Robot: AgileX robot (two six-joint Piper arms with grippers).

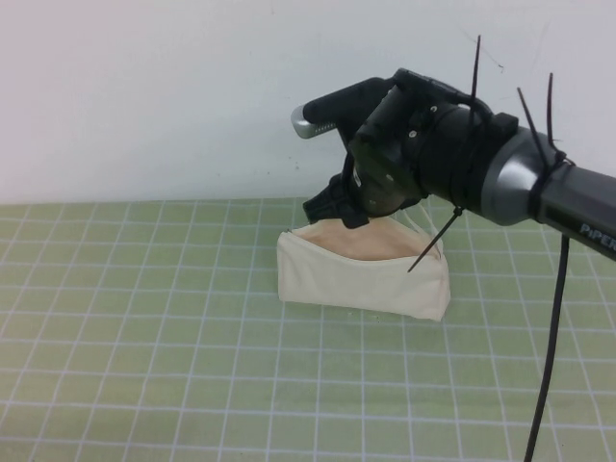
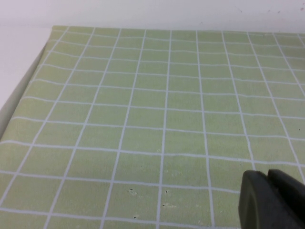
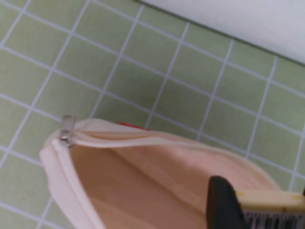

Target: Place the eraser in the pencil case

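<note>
The cream pencil case stands on the green grid mat with its mouth open upward, showing a peach lining. My right gripper hangs just above the open mouth, near its left end. In the right wrist view the right gripper is shut on the eraser, a tan block with a barcode label, held right over the lining. The eraser is hidden in the high view. My left gripper shows only in its wrist view, shut and empty above bare mat.
The pouch's metal zip pull sits at one end of the opening. A white wall borders the mat's far edge. The mat's side edge shows in the left wrist view. A black cable hangs from the right arm.
</note>
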